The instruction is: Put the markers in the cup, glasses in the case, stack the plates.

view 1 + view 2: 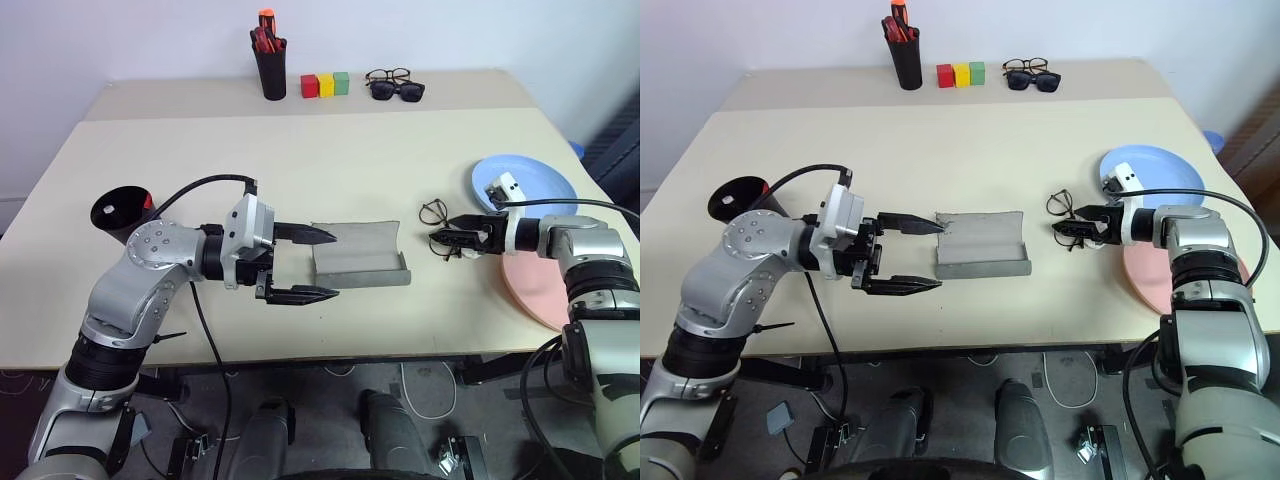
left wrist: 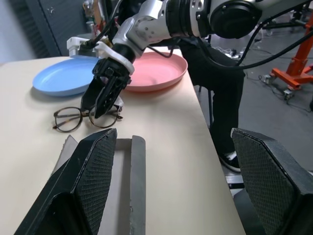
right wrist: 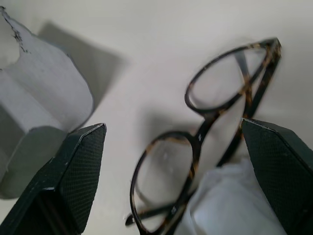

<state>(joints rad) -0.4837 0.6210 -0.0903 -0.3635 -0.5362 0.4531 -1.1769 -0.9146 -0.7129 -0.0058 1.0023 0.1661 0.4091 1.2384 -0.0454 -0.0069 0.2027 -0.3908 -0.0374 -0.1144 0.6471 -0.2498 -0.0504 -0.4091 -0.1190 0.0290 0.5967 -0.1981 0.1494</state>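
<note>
The grey case [image 1: 360, 255] lies open at the table's middle. My left gripper [image 1: 334, 265] is open, its fingertips [image 1: 333, 236] reaching over the case's left end. To the right, the glasses [image 1: 434, 212] lie on the table, dark-framed with clear round lenses. My right gripper [image 1: 440, 243] is open right at the glasses [image 3: 205, 147], with a finger on either side of them. The light blue plate [image 1: 540, 172] and pink plate [image 1: 535, 290] lie side by side at the right edge. The black cup [image 1: 115, 210] stands at the left with a bit of red at its rim. The markers are in the pen holder at the back.
At the back stand a narrow black pen holder [image 1: 270, 72] with red and orange pens, and red, yellow and green blocks [image 1: 325, 84]. Black sunglasses [image 1: 397, 90] and another thin pair lie there too. A black cable [image 1: 200, 185] arcs over my left arm.
</note>
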